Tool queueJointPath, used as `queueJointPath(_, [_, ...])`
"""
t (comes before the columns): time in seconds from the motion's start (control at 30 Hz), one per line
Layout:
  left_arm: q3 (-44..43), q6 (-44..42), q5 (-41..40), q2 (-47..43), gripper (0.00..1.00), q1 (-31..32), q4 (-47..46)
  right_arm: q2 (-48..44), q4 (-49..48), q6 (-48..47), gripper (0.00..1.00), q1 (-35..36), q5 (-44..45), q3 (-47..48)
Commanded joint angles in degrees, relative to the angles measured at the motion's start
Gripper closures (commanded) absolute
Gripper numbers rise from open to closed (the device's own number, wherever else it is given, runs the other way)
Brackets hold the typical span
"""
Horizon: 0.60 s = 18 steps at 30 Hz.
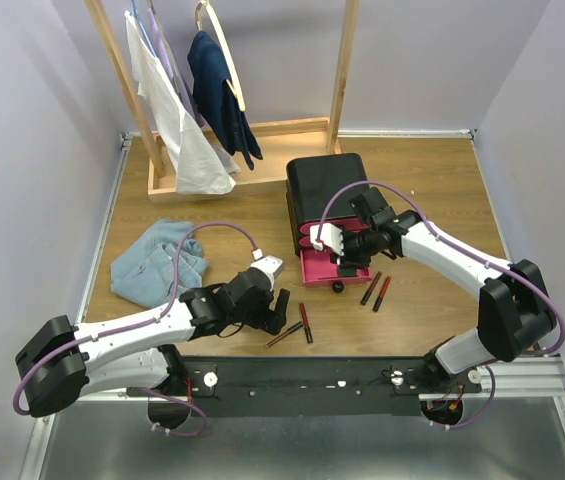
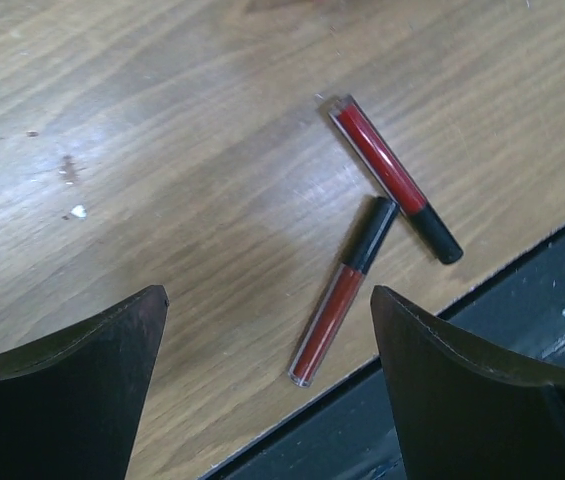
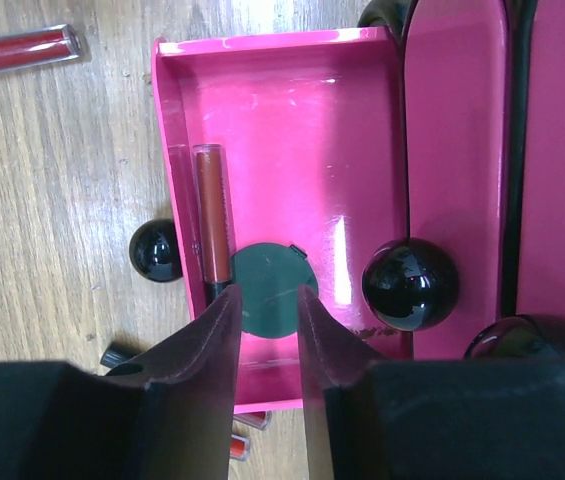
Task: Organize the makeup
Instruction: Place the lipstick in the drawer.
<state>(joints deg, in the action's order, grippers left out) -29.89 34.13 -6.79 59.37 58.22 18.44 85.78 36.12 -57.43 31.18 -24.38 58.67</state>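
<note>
a: left gripper (image 1: 278,305), state?
b: jaws spread wide, nothing between them. it hangs low over the table (image 2: 162,150) by the front edge.
a: what lies under it?
b: the near lip tube (image 2: 343,295) lies on the wood in line with the gap between the fingers (image 2: 82,390), black cap pointing away. the far lip tube (image 2: 392,178) lies just past it on a slant. the two caps are close but apart, and neither tube is touched.
a: right gripper (image 3: 269,297)?
b: jaws parted by a narrow gap, holding nothing. it sits over the bottom pink drawer (image 3: 292,120), which is pulled out of the black box (image 1: 324,180).
a: drawer contents?
b: the green compact (image 3: 268,270) lies flat on the drawer floor, directly under the gap. the view is too steep to say whether the fingertips touch it. the drawer lip tube (image 3: 212,220) lies along the front wall, just beside the compact.
a: anything else?
b: two loose lip tubes (image 1: 370,288) lie side by side on the table just right of the drawer. the light blue cloth (image 1: 157,262) is crumpled at the left, well apart.
</note>
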Motion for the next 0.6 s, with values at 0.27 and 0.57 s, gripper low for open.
queueJointPath(0.27, [-3.86,-8.20,5.38,3.99,0.12,4.36,-0.68,-4.65,2.99,5.04,0.64,0.29,-3.48,1.53])
queueJointPath(0.57, [-5.53,-8.73,5.03,7.51,0.13,6.21,-1.12,-5.53,2.82,5.92,0.65,-0.77,-4.62,0.65])
